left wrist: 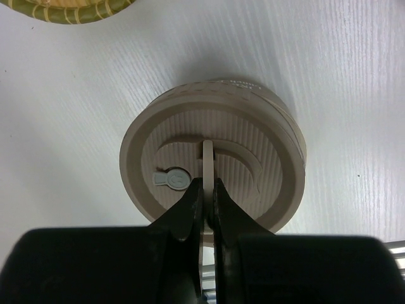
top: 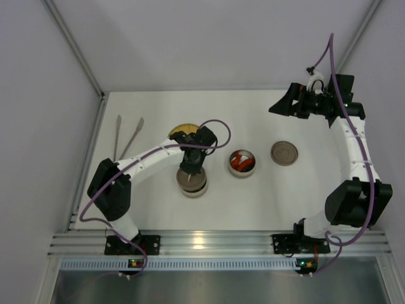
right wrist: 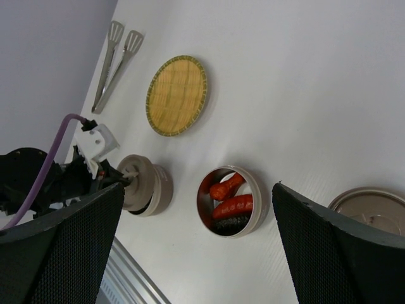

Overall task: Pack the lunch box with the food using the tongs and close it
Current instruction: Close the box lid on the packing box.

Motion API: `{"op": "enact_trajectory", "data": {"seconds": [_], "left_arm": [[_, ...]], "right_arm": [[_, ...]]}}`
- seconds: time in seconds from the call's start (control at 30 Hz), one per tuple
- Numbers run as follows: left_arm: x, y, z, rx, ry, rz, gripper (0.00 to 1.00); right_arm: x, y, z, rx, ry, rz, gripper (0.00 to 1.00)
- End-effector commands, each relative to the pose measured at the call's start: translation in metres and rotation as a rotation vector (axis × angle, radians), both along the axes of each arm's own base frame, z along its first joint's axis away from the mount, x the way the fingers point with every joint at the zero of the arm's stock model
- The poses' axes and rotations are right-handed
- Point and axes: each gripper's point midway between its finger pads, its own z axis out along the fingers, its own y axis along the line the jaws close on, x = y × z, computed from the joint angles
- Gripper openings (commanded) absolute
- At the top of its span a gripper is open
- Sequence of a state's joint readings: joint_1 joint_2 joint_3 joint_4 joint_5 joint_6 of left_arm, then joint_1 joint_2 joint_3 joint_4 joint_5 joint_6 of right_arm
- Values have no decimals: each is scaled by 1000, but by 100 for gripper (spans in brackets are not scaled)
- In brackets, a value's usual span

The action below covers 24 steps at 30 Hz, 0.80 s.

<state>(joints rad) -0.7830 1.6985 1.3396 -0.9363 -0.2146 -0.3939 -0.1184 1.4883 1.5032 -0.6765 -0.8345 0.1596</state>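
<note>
Left wrist view: with the left gripper [left wrist: 207, 190] clenched on the upright handle [left wrist: 207, 157] of the lid [left wrist: 269, 142] and the right gripper [top: 281, 101] released well apart, hold the lid tilted above the pot [right wrist: 161, 190]; the food [top: 242, 162] lies in the open pot [top: 231, 171] beside it, and the tongs [top: 117, 136] lie untouched.

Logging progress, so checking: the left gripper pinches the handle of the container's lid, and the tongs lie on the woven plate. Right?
No. The tongs lie on the table beside the woven plate, not on it, as the right wrist view shows. The left gripper does pinch the lid handle.
</note>
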Motion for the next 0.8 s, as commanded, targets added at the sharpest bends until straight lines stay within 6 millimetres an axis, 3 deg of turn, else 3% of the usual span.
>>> {"op": "enact_trajectory", "data": {"seconds": [0.0, 0.77], "left_arm": [[6, -13, 14, -22, -55, -11, 0], [-12, -5, 4, 0, -64, -17, 0]], "right_arm": [[4, -6, 7, 4, -41, 10, 99], [5, -5, 8, 18, -35, 15, 99]]}}
